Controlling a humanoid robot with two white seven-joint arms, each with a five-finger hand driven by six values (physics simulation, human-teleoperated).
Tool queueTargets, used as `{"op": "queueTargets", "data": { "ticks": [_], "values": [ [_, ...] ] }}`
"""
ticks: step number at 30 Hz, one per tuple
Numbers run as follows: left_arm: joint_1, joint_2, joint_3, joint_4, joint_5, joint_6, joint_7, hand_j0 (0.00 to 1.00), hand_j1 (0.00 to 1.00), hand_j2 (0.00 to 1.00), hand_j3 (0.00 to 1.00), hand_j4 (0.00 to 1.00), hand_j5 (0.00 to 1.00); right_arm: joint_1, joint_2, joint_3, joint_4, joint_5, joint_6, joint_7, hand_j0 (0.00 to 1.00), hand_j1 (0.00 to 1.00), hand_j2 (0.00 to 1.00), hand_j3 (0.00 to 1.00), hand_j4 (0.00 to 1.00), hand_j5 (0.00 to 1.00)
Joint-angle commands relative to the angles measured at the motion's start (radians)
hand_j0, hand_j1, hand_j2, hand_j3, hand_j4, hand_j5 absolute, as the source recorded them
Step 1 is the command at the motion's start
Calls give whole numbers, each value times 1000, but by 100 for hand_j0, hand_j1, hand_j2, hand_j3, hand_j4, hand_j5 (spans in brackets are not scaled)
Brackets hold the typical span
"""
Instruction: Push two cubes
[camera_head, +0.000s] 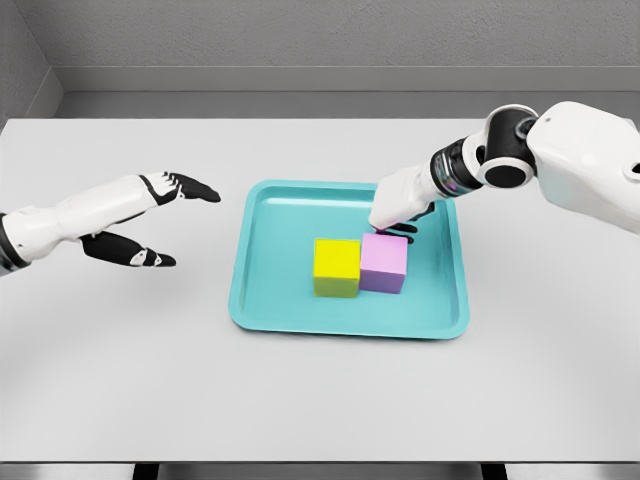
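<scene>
**Workspace Status: 2 Cubes in Tray, Right Hand at Pink Cube**

Grey walls enclose a white table (300, 400) that fills most of the head view; its near edge runs along the bottom of the picture.

Nearest the camera on the table lies a teal tray (250, 300), shallow, with rounded corners and a raised rim. It sits at about mid-table.

Inside the tray stand 2 cubes, side by side and touching along 1 face. The yellow cube (336, 266) is on the left. The pink cube (384, 262) is on the right. Both rest flat on the tray floor, in its middle part and slightly toward the near rim.

The left hand (150, 225) hovers over bare table, left of the tray and apart from it. Its fingers are spread, thumb low and fingers extended toward the tray. It holds nothing.

The right hand (398, 205) reaches in over the far right part of the tray. Its fingers point downward and meet the far top edge of the pink cube. The fingers are not wrapped around the cube; the hand grips nothing.

Behind the table, a darker floor strip meets the back wall.
</scene>
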Motion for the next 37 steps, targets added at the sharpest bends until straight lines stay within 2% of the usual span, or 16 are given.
{"op": "queueTargets", "data": {
  "ticks": [1,15,18,20,23,24,26,27,28,29,30,31,32,34,37],
  "values": [
    [0,1,0,1,8,3,0,90,90,90,90,90,90,0,-1,-1,-3,-1,1,0,12,12,12,12,12,12],
    [2,2,2,10,6,3,0,90,90,90,90,90,90,-2,2,-2,-29,-2,6,0,13,13,13,13,13,13],
    [2,2,2,13,6,3,0,90,90,90,90,90,90,-3,2,-8,3,-1,63,0,13,13,13,13,13,13],
    [2,2,3,16,6,3,0,90,90,90,90,90,90,-5,2,-12,43,13,70,0,13,13,13,13,13,13],
    [15,1,27,15,13,3,0,90,90,90,90,90,90,-17,-2,-24,59,30,95,0,13,13,13,13,13,13],
    [23,2,30,13,14,3,0,90,90,90,90,90,90,-18,-11,-65,77,30,92,0,13,13,13,13,13,13],
    [48,13,54,10,11,3,0,89,89,89,89,89,89,-14,-91,-172,75,30,74,0,13,13,13,13,13,13],
    [78,15,83,2,13,3,0,89,89,89,89,89,89,-12,-119,-223,72,28,32,0,13,13,13,13,13,13],
    [91,15,97,4,13,3,0,89,89,89,89,89,89,-2,-182,-289,72,21,-26,0,14,14,14,14,14,14],
    [91,15,97,2,13,3,0,89,89,89,89,89,89,0,-225,-314,74,-4,-77,0,17,17,17,17,17,17],
    [91,15,97,4,13,3,0,88,88,88,88,88,88,15,-291,-337,80,-84,-77,0,25,25,25,25,25,25],
    [91,15,97,2,13,3,0,88,88,88,88,88,88,47,-326,-373,85,-127,-77,0,63,63,63,63,63,63],
    [91,15,97,2,13,3,0,88,88,88,88,88,88,77,-334,-403,124,-130,-77,0,100,100,100,100,100,100],
    [91,15,97,4,11,3,0,88,88,88,88,88,88,86,-346,-406,227,-130,-77,0,100,100,100,100,100,100],
    [92,15,96,5,11,3,0,87,87,87,87,87,87,86,-367,-407,233,-131,-77,0,100,100,100,100,100,100]
  ]
}}
